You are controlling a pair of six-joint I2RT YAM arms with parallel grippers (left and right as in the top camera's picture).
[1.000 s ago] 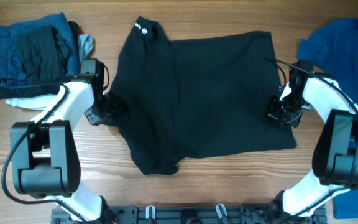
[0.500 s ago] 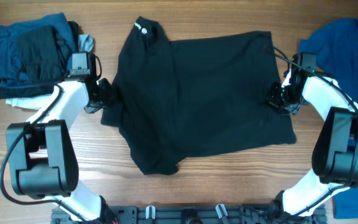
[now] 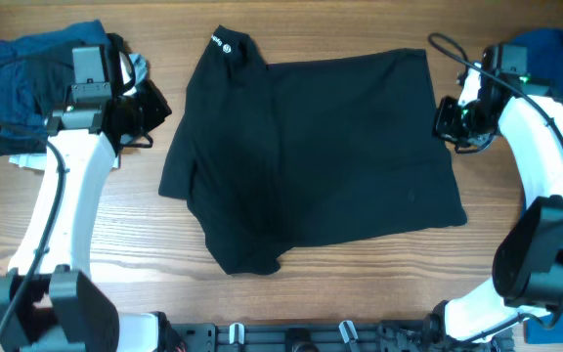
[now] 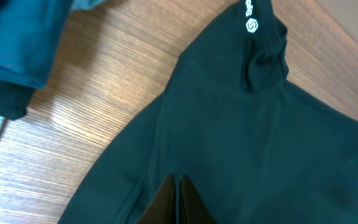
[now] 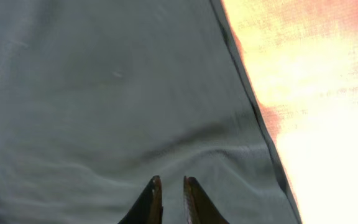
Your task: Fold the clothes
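Observation:
The black T-shirt [image 3: 311, 156] lies spread across the middle of the table, its sleeve with the tiny white mark [image 3: 228, 44] at the far left. My left gripper [image 3: 150, 108] hovers just off the shirt's left shoulder, shut and empty. In the left wrist view the closed gripper [image 4: 178, 178] hangs above the shirt [image 4: 260, 137] and the mark [image 4: 251, 25]. My right gripper [image 3: 448, 117] hovers at the shirt's right edge. In the right wrist view the gripper [image 5: 171, 181] shows a narrow gap with nothing in it, above the fabric [image 5: 104, 93]. A royal-blue shirt [image 3: 541, 59] lies far right.
A pile of folded blue and black clothes [image 3: 47, 78] sits at the far left corner, right behind my left arm. Bare wooden table [image 3: 360, 284] runs along the front. A black rail [image 3: 291, 337] lines the front edge.
Both grippers have left the shirt's side edges and moved toward the far side of the table, lifting away. The shirt stays flat where it lay.

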